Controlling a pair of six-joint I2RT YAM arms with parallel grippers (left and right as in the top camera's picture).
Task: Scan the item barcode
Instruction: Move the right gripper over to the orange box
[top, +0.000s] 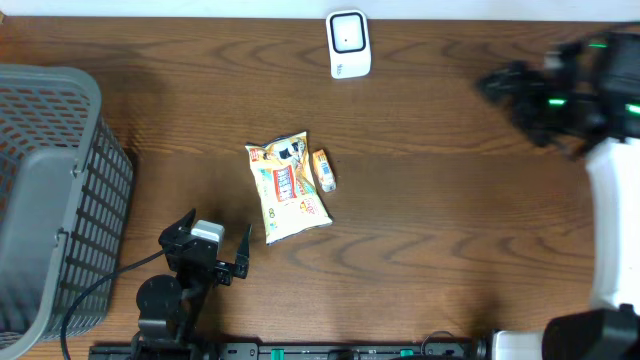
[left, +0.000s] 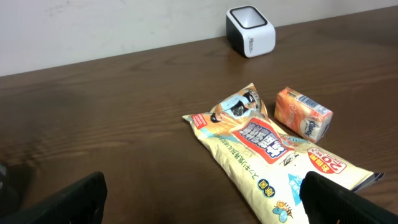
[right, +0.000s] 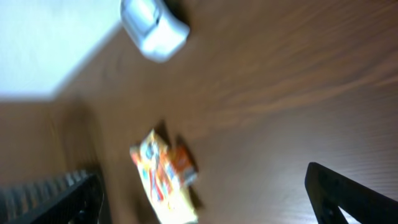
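waiting flat on the table (top: 450, 230), the snack bag (top: 287, 188) and the small orange carton (top: 323, 169) just beside it lie well in front of the scanner (top: 349, 44). its window tilts upward, so a barcode must be lifted and turned toward it. neither item is lifted yet. the left end effector (top: 216, 234) hovers farther from the scanner than the bag, fingers spread and empty, aimed past the bag's left side, not lined up for a grasp. the right end effector (top: 510, 100), off to the scanner's right, is also spread wide and holds nothing. a grey basket (top: 50, 200) sits far to the scanner's left.
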